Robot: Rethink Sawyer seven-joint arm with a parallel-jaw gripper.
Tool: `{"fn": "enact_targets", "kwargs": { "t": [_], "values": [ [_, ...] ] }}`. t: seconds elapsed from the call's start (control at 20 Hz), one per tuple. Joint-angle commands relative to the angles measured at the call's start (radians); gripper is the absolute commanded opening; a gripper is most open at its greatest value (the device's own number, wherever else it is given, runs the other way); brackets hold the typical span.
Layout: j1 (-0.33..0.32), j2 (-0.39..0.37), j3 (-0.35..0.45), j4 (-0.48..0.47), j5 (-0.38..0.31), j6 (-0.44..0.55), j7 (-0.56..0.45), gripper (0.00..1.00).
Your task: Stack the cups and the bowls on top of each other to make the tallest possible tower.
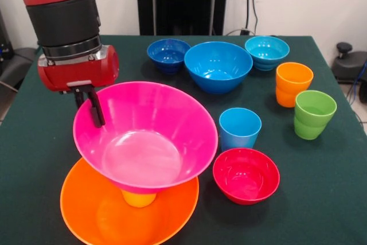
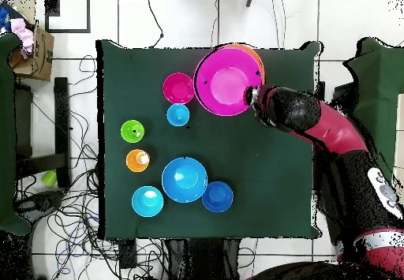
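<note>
The large pink bowl (image 1: pixel 146 142) (image 2: pixel 225 84) is held tilted over the yellow cup (image 1: pixel 139 199), which stands in the large orange bowl (image 1: pixel 92 210) (image 2: pixel 254 52) at the front left of the table. My gripper (image 1: pixel 92 107) (image 2: pixel 252 97) is at the pink bowl's left rim, with one black finger inside the rim and the other hidden behind it. It looks shut on the rim. The light-blue cup (image 1: pixel 239 127) (image 2: pixel 177 114) stands alone to the right of the pink bowl. The small red bowl (image 1: pixel 246 175) (image 2: pixel 178 87) sits in front of that cup.
The medium blue bowl (image 1: pixel 218 66), small dark blue bowl (image 1: pixel 168 54) and small cyan bowl (image 1: pixel 266 51) stand in a row at the far side. The orange cup (image 1: pixel 293 83) and green cup (image 1: pixel 312 113) stand at the right.
</note>
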Motion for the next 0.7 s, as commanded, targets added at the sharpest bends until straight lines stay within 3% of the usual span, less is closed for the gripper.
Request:
{"fn": "enact_targets", "kwargs": {
  "t": [0.05, 0.7],
  "values": [
    [-0.007, 0.003, 0.026, 0.08, -0.051, 0.022, 0.019, 0.0],
    [0.004, 0.028, 0.013, 0.064, -0.064, -0.006, 0.031, 0.0]
  ]
}}
